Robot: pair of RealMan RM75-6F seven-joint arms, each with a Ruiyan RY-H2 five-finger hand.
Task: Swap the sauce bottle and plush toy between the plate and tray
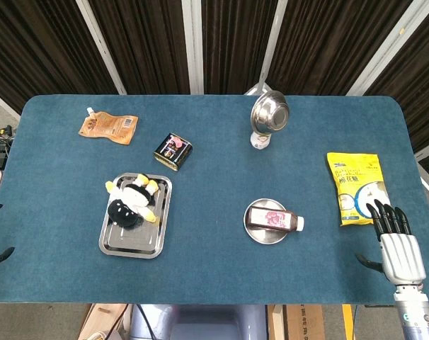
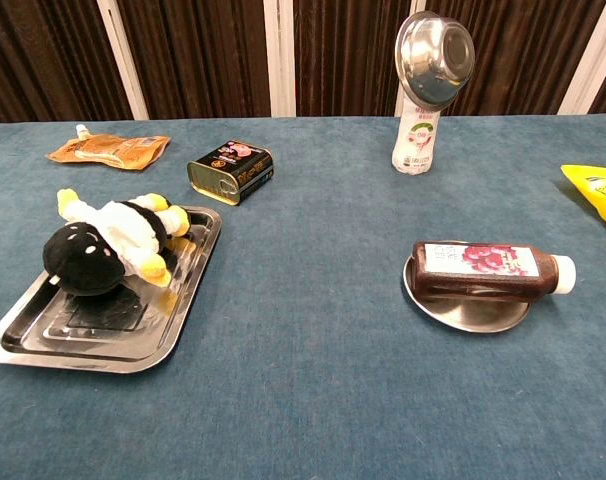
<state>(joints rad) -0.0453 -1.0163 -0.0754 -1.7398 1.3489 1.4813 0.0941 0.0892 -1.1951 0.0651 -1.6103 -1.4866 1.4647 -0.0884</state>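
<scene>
Nearest the camera, at the near right edge of the blue surface, the right hand hovers with its fingers straight, slightly apart and holding nothing; of the left hand only dark tips show at the near left edge, too little to tell how its fingers lie. Neither swap looks begun: the plush toy, black, white and yellow, lies across the far half of the rectangular steel tray at the left, and the sauce bottle lies on its side across the small round plate right of centre, white cap pointing right and overhanging the rim. That bottle is the likelier trouble: lying flat and round, it could roll off the plate if the fingers push before they close. The shallow tray might slide or tip if the toy drags on its rim. Both places are occupied, so one thing probably needs parking on the surface first. At the far side a steel bowl sits tilted atop a white bottle, easily toppled by a passing arm. The yellow bag bears Chinese characters reading 棉花糖 (marshmallow); the bottle's pink label, the dark tin and the orange pouch are not legible.
</scene>
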